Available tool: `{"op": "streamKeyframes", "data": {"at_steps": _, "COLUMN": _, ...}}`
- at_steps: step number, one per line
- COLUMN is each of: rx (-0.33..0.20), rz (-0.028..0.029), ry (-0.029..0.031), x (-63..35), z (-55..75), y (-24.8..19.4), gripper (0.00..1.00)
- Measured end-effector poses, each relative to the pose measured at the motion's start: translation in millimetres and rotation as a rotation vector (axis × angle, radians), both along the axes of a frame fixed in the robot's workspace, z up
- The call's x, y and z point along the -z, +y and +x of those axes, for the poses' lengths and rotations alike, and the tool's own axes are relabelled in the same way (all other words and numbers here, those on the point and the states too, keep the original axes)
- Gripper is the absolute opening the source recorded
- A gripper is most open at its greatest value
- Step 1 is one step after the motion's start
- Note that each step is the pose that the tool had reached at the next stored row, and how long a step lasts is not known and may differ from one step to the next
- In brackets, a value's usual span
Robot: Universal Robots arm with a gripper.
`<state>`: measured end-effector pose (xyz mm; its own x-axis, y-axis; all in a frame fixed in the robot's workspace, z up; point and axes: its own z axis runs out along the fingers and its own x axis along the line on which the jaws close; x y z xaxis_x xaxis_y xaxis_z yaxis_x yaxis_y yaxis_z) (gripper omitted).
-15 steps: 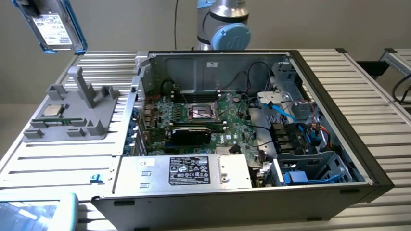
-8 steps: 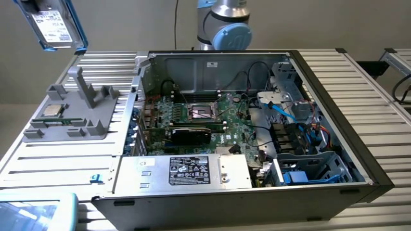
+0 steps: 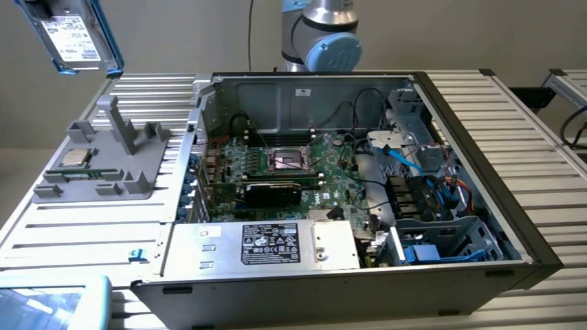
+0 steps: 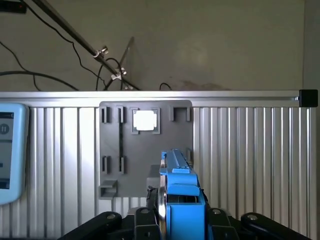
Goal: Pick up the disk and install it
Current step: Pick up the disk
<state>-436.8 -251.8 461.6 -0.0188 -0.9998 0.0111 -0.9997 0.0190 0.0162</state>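
Observation:
The disk [image 3: 73, 38], a silver-grey drive with a white label in a bright blue frame, hangs high in the air at the exterior view's upper left, above the grey holder [image 3: 101, 165]. In the wrist view the disk [image 4: 180, 190] stands edge-on between the black fingers of my gripper [image 4: 180, 220], which is shut on it. Below it lies the grey holder [image 4: 145, 150] on the ribbed table.
An open computer case [image 3: 275, 89] fills the middle, with a motherboard [image 3: 293, 165], a silver box with a black label [image 3: 275, 244] and a blue-trimmed drive bay [image 3: 440, 240]. A small square chip [image 3: 75, 158] sits on the holder. A light-blue-framed screen [image 3: 46, 302] lies at the near corner.

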Motion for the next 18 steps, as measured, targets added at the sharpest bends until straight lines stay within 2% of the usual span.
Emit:
{"op": "streamKeyframes", "data": {"at_steps": 7, "rx": 0.0, "rz": 0.0001, "ry": -0.0003, "x": -2.8, "z": 7.2, "y": -13.7, "gripper": 0.37}}
{"op": "streamKeyframes", "data": {"at_steps": 18, "rx": 0.0, "rz": 0.0035, "ry": 0.0002, "x": -4.8, "z": 37.5, "y": -30.7, "gripper": 0.37}}
